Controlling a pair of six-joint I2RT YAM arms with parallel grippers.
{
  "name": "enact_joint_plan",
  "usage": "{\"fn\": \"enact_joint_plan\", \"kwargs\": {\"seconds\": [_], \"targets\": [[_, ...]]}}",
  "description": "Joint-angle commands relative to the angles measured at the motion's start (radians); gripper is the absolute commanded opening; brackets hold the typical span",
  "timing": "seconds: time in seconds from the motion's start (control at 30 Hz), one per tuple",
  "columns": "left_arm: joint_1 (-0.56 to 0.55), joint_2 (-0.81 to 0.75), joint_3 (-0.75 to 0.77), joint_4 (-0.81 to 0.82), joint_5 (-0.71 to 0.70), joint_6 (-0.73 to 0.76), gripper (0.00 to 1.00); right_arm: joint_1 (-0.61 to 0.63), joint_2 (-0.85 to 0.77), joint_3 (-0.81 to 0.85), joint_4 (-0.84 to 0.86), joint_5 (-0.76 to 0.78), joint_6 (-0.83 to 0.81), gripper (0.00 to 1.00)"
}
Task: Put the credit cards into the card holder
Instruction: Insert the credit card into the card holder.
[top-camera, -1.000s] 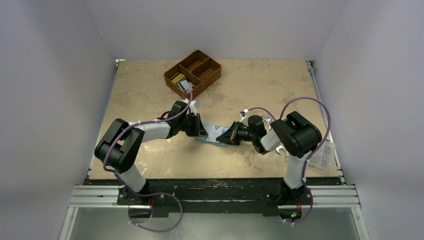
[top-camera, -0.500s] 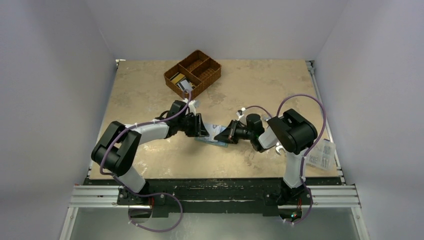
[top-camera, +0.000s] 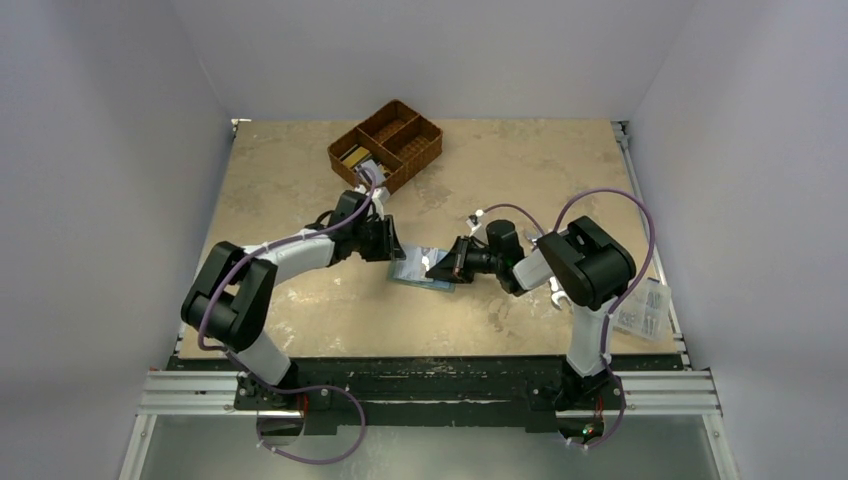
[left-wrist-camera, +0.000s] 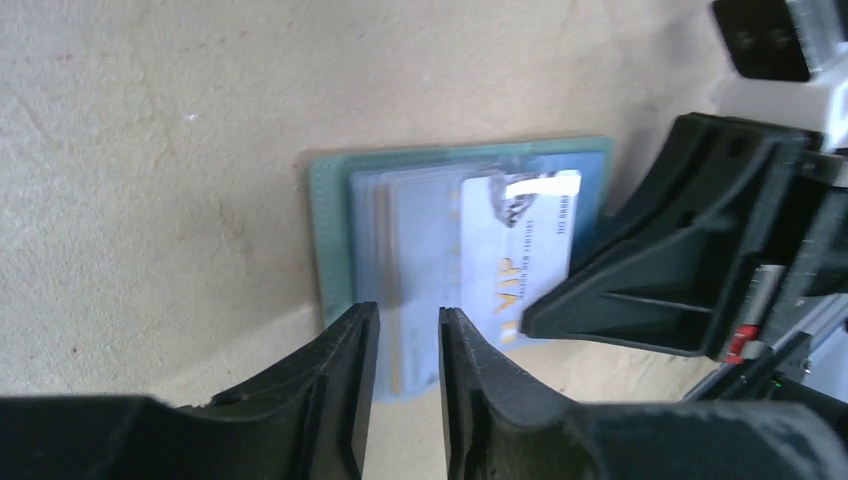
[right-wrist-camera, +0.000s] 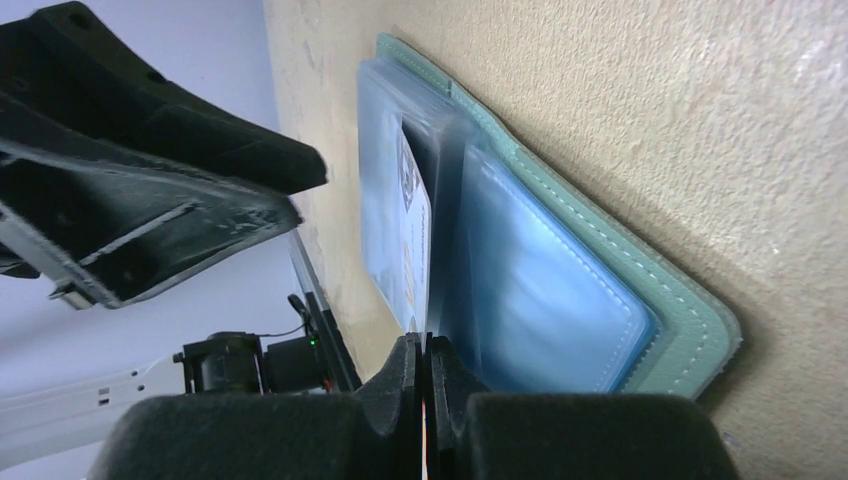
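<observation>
The teal card holder (top-camera: 415, 270) lies open and flat mid-table, clear blue sleeves up. It also shows in the left wrist view (left-wrist-camera: 330, 225) and the right wrist view (right-wrist-camera: 640, 290). My right gripper (top-camera: 441, 266) is shut on the edge of a white credit card (left-wrist-camera: 520, 255) printed "VIP". The card lies nearly flat, partly inside a sleeve (right-wrist-camera: 413, 235). My left gripper (top-camera: 392, 246) hovers at the holder's left end, its jaws a narrow gap apart and empty (left-wrist-camera: 408, 330). More credit cards (top-camera: 356, 158) lie in the wicker basket.
The brown three-compartment wicker basket (top-camera: 400, 133) stands at the back, just beyond the left arm. A clear plastic box (top-camera: 641, 308) sits at the right table edge. A silver wrench (top-camera: 556, 297) shows partly under the right arm.
My right gripper has moved left with the card, further over the holder. My left gripper has drawn back a little toward the basket.
</observation>
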Motion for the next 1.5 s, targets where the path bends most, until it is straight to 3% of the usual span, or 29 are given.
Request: {"fn": "enact_joint_plan", "kwargs": {"seconds": [0.0, 0.17, 0.33, 0.5, 0.7, 0.8, 1.23, 1.47], "targets": [[0.005, 0.039, -0.051, 0.062, -0.030, 0.001, 0.30, 0.016, -0.006, 0.024, -0.075, 0.038, -0.052, 0.07], [0.005, 0.035, -0.104, 0.146, 0.018, -0.035, 0.21, 0.037, -0.005, 0.041, -0.083, 0.036, -0.056, 0.08], [0.005, 0.019, -0.127, 0.160, 0.026, -0.040, 0.17, 0.060, 0.018, 0.092, -0.095, 0.028, -0.044, 0.09], [0.005, 0.000, -0.140, 0.162, 0.031, -0.044, 0.16, 0.061, 0.003, 0.114, -0.113, 0.059, -0.033, 0.21], [0.005, -0.027, -0.153, 0.155, 0.038, -0.044, 0.16, 0.061, -0.075, 0.139, -0.382, 0.106, -0.216, 0.43], [0.005, -0.034, -0.158, 0.154, 0.050, -0.041, 0.16, 0.071, -0.080, 0.186, -0.513, 0.143, -0.308, 0.47], [0.004, -0.062, -0.182, 0.169, 0.071, -0.062, 0.16, 0.185, -0.138, 0.302, -0.762, 0.313, -0.418, 0.55], [0.003, -0.078, -0.215, 0.204, 0.085, -0.095, 0.14, 0.265, -0.135, 0.411, -0.902, 0.491, -0.460, 0.56]]}}
